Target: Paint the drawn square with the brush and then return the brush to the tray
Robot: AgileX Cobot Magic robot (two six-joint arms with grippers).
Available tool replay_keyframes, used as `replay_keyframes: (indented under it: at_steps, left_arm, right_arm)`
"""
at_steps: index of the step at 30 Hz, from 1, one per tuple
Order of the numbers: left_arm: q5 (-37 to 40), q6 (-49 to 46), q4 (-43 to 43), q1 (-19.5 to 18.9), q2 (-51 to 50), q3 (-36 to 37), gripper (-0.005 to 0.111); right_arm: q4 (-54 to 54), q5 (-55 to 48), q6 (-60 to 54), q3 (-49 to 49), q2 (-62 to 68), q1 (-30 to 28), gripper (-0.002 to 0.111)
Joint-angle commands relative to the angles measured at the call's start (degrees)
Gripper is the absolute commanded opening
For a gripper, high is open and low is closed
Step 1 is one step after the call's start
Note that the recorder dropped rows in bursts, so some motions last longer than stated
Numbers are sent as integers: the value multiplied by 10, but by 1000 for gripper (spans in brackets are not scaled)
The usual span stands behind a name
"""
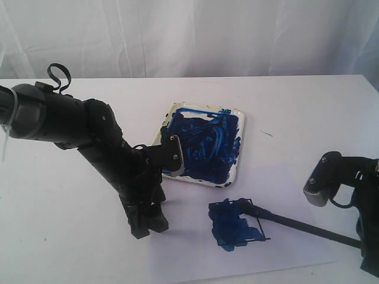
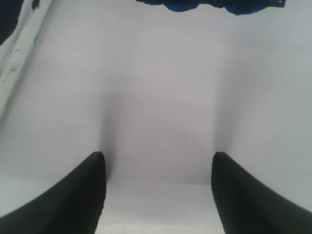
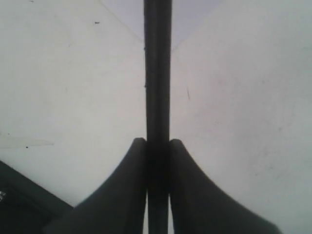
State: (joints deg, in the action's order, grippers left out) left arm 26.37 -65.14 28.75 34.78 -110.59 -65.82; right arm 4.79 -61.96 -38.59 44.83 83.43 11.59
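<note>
L claw (image 2: 158,156): jaws wide, empty, tips low over paper (image 1: 177,254); can't tell if touching. Tray (image 1: 242,139) sits behind it on table (image 1: 59,236), smeared blue. Drawn square (image 1: 235,228) mostly filled, some blue past the outline. Brush (image 1: 302,226) tip at its upper-right corner, handle runs right to R claw (image 3: 157,141), clamped on the far end.

Risks:
- far-end grip → brush may pivot/slip on lift
- wet tip may streak paper en route to tray
- L arm near tray could get clipped

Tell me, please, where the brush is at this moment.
In the exterior view the brush sits low on the right, its handle clamped in the right claw and its tip on the painted square, just below the tray.
</note>
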Motion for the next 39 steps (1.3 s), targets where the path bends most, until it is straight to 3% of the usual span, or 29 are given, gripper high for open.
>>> replay_keyframes:
  at_steps: [1,23,39]
  left_arm:
    - [36,9,-27,2,-21,12,66]
    - [36,9,-27,2,-21,12,66]
    - [36,9,-27,2,-21,12,66]
  right_arm:
    - [-1,-39,2,-2,15,0,0]
    - [-1,-67,-33,10,-58,0,0]
    - [-7,-54,-24,4,44,0,0]
